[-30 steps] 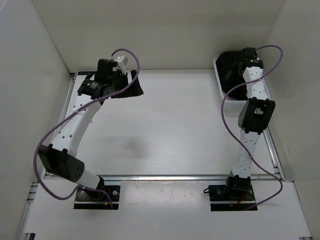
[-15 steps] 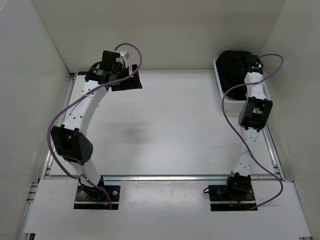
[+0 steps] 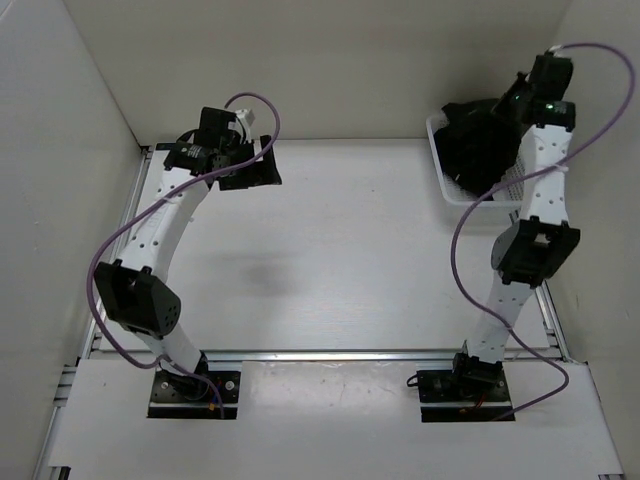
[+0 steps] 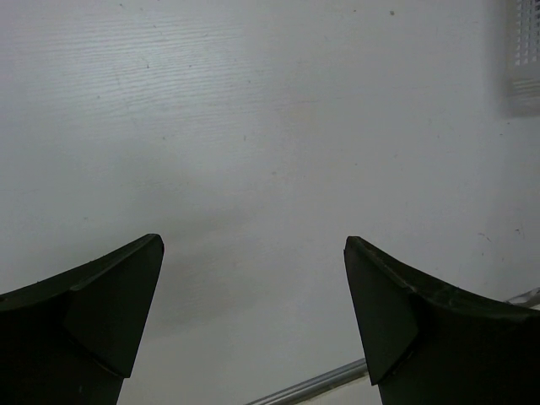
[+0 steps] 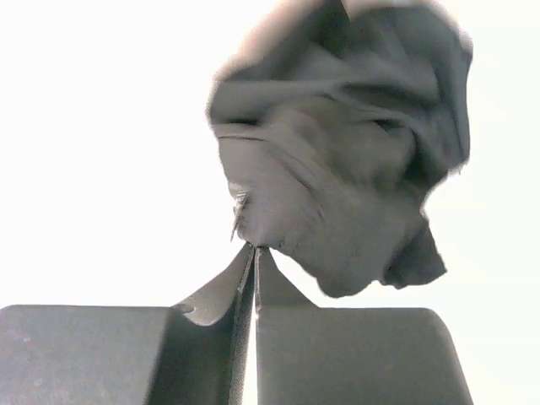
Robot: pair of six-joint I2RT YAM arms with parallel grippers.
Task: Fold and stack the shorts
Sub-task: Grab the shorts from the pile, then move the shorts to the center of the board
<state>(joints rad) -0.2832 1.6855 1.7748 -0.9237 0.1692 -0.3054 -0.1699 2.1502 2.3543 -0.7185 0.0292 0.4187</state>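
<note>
Black shorts (image 3: 468,140) hang bunched over the white basket (image 3: 452,196) at the far right, lifted by my right gripper (image 3: 508,108). In the right wrist view the gripper (image 5: 255,250) has its jaws pressed together on an edge of the crumpled shorts (image 5: 337,177), which dangle beyond the fingertips. My left gripper (image 3: 255,166) is at the far left of the table with its jaws wide apart. In the left wrist view this gripper (image 4: 253,246) has only bare table between its fingers (image 4: 110,304).
The basket's mesh wall (image 4: 525,51) shows at the top right of the left wrist view. A metal rail (image 3: 350,354) runs along the table's near edge, and another lies along its left side (image 3: 128,215). White walls close in the table on three sides.
My right gripper shut on the shorts in the basket and rose, pulling them up out of it. The left arm shifted only a little; its gripper stayed open at the far left.
</note>
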